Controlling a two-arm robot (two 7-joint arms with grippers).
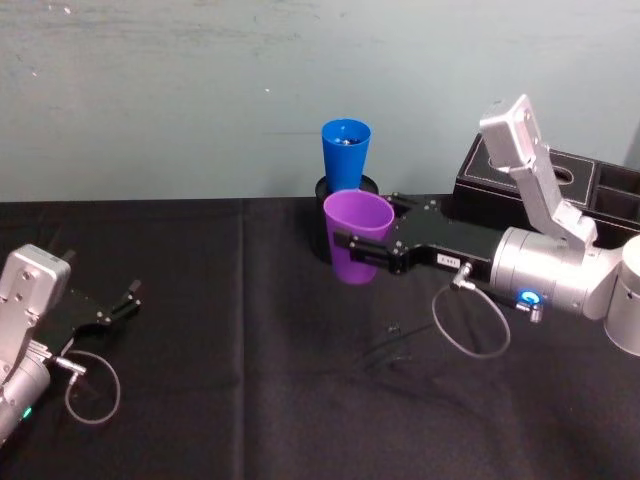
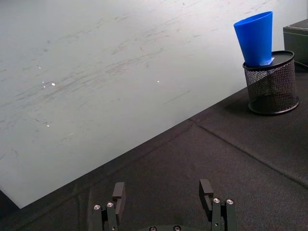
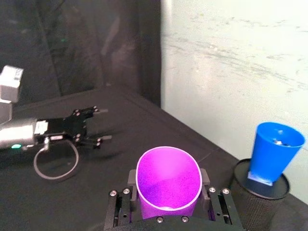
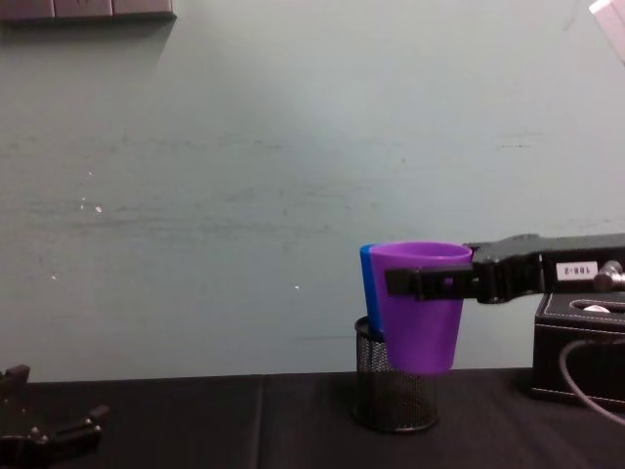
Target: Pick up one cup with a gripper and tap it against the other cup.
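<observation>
Your right gripper [image 1: 354, 250] clamped the purple cup [image 1: 358, 220] aloft near the blue cup [image 1: 346, 152]; you needed a gentle, level nudge forward. Left gripper [image 2: 162, 192] lay open, parked.

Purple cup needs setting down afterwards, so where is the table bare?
Bare: the black cloth between the left hand and the purple cup. Crowded: at the back, the mesh holder carrying the blue cup, and the black box.
</observation>
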